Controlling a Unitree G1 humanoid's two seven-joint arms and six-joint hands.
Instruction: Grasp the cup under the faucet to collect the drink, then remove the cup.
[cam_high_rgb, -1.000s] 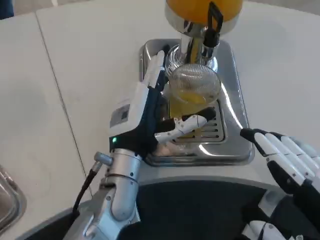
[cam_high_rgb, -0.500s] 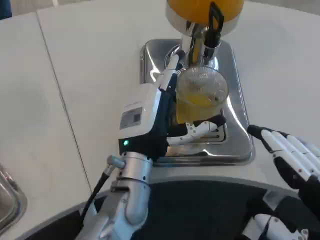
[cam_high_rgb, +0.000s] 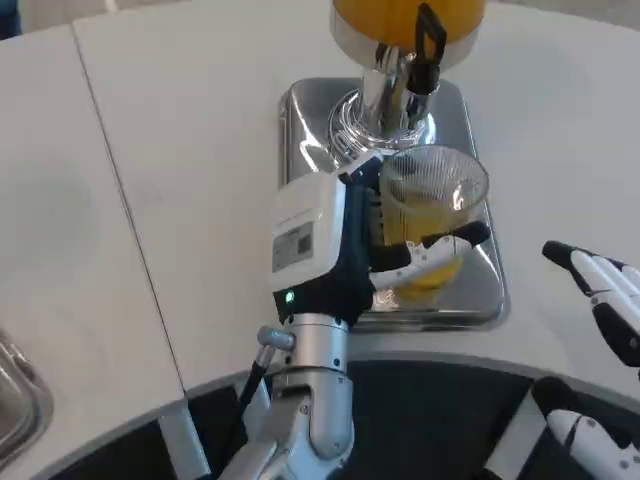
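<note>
While left hand fingers wrap the cup of orange drink over the tray, right hand rests at 3 o'clock, fingers spread, holding nothing.

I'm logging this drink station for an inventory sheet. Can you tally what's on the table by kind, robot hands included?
Clear ribbed cup, partly filled with orange drink: 1
Drink dispenser with orange liquid and black tap: 1
Steel trays: 2, one cut off at the left edge
Robot hands: 2, the left hand holding the cup, the right hand at the table's right edge
Total: 6
</note>
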